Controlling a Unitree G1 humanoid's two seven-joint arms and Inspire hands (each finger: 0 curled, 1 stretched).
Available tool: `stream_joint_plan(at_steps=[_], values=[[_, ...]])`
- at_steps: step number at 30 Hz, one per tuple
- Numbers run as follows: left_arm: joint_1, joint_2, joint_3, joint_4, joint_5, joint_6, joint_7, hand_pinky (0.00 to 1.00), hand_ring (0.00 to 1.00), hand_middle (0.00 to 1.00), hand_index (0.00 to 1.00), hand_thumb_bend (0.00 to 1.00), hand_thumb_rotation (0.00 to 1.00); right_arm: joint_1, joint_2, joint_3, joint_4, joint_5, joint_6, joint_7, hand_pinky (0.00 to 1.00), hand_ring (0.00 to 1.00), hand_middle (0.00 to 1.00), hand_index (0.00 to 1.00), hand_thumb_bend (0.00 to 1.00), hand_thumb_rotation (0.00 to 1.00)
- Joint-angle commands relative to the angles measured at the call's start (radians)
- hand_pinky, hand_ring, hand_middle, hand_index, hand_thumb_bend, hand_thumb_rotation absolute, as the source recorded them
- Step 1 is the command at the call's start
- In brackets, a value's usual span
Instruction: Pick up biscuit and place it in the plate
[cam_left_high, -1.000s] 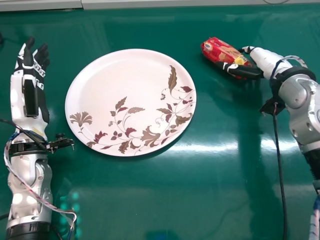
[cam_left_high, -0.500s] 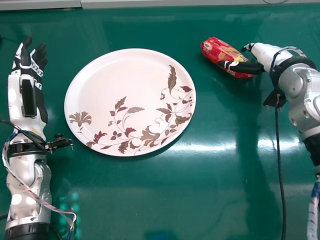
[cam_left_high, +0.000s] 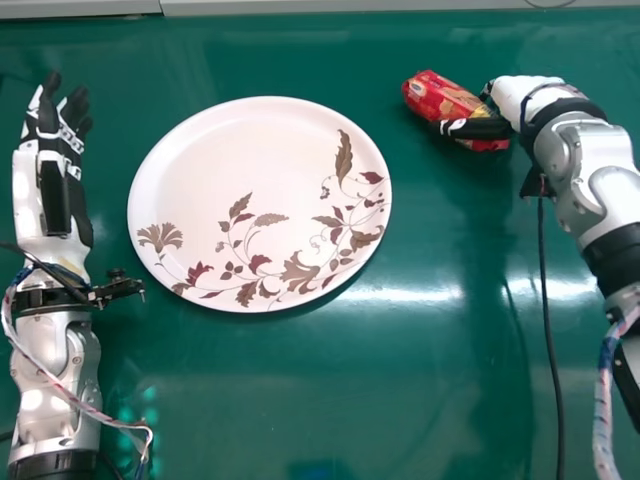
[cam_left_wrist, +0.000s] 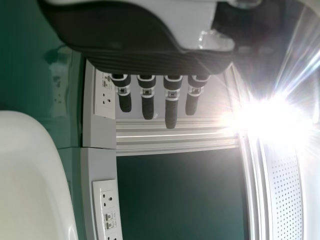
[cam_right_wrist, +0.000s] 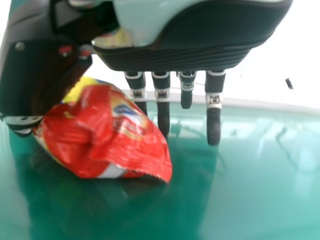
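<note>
The right hand (cam_left_high: 518, 97) angles inward, fingers straight and slightly apart, thumb along the red biscuit packet (cam_left_high: 432, 95) on the counter (cam_left_high: 300, 400), right of the plate (cam_left_high: 230, 160). The left hand (cam_left_high: 54, 165) lies open.

1. The plate (cam_left_high: 215, 150) was creamy white, patterned with brown and maroon leaves and flowers on thin curling stems.
2. The biscuit packet (cam_left_high: 430, 97) was bright red, with yellow, blue and white patches.
3. The table (cam_left_high: 300, 400) was deep green, streaked with whitish glare.
4. The left hand (cam_left_high: 55, 190) and right hand (cam_left_high: 478, 128) were black and white.
5. The arms (cam_left_high: 45, 350) were silvery grey with black sections.
6. The socket panel (cam_left_wrist: 104, 195) was white.
7. One cable (cam_left_high: 549, 340) was black.
</note>
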Motion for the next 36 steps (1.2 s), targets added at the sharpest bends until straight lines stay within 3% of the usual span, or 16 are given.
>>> stream_joint_plan(at_steps=[1,7,9,10,11,13,17,21,23,25,26,28,35,36], values=[[0.049,-0.014,0.002,0.018,0.004,0.003,0.000,1.00,0.97,0.93,1.00,0.82,0.82,0.017,0.013,0.048,0.048,-0.025,-0.037,0.002,0.52,0.65,0.80,0.84,0.99,0.54],[0.049,-0.018,0.001,0.015,0.002,0.003,0.000,1.00,0.98,0.93,1.00,0.83,0.81,0.013,0.023,0.055,0.055,-0.018,-0.066,-0.011,0.56,0.67,0.79,0.84,0.93,0.48],[0.051,-0.022,0.000,0.007,0.005,0.007,0.007,1.00,0.97,0.93,0.99,0.83,0.81,0.027,0.023,0.041,0.031,-0.007,-0.063,-0.026,0.50,0.63,0.76,0.69,0.88,0.34],[0.051,-0.023,0.000,0.008,0.006,0.005,0.008,1.00,0.97,0.93,0.99,0.83,0.81,0.038,0.019,0.040,0.019,-0.009,-0.066,-0.053,0.48,0.60,0.71,0.59,0.70,0.24],[0.052,-0.024,0.000,0.007,0.007,0.004,0.009,1.00,0.97,0.93,0.99,0.84,0.81,0.050,0.018,0.028,0.010,0.000,-0.071,-0.089,0.44,0.54,0.61,0.54,0.61,0.12],[0.053,-0.022,0.001,0.011,0.006,-0.003,0.006,1.00,0.97,0.93,0.99,0.83,0.82,0.064,0.023,0.007,0.016,0.019,-0.080,-0.159,0.34,0.45,0.50,0.51,0.53,0.03],[0.052,-0.022,0.003,0.020,0.003,-0.013,0.002,1.00,0.97,0.93,0.99,0.80,0.81,0.063,0.021,-0.008,0.050,0.043,-0.130,-0.251,0.20,0.40,0.46,0.52,0.51,0.00],[0.056,-0.028,0.000,0.005,0.010,-0.001,0.013,1.00,0.97,0.93,0.99,0.82,0.81,0.038,0.020,0.007,0.080,0.029,-0.136,-0.265,0.13,0.37,0.44,0.53,0.51,0.00],[0.057,-0.029,-0.002,0.005,0.010,-0.002,0.012,1.00,0.97,0.93,0.99,0.81,0.81,0.029,0.018,0.016,0.087,0.019,-0.135,-0.263,0.11,0.41,0.49,0.49,0.51,0.00],[0.057,-0.027,-0.002,0.010,0.010,-0.006,0.008,1.00,0.97,0.93,0.99,0.80,0.81,0.021,0.014,0.028,0.091,0.005,-0.137,-0.261,0.10,0.41,0.50,0.48,0.51,0.00],[0.058,-0.026,-0.003,0.009,0.012,-0.004,0.010,1.00,0.98,0.93,0.99,0.79,0.82,0.018,0.011,0.035,0.089,-0.003,-0.134,-0.254,0.10,0.28,0.48,0.48,0.52,0.00],[0.059,-0.026,-0.004,0.008,0.010,-0.002,0.008,1.00,0.98,0.93,1.00,0.79,0.82,0.015,0.001,0.042,0.070,-0.017,-0.133,-0.237,0.10,0.18,0.47,0.48,0.52,0.00],[0.057,-0.026,-0.006,0.016,0.005,-0.004,0.001,1.00,0.99,0.94,1.00,0.79,0.81,0.049,-0.055,-0.011,-0.098,0.008,-0.155,-0.191,0.12,0.18,0.47,0.48,0.52,0.00],[0.058,-0.026,-0.006,0.016,0.006,-0.003,0.001,1.00,0.99,0.94,1.00,0.80,0.81,0.055,-0.065,-0.020,-0.126,0.011,-0.163,-0.190,0.12,0.18,0.43,0.49,0.52,0.00]])
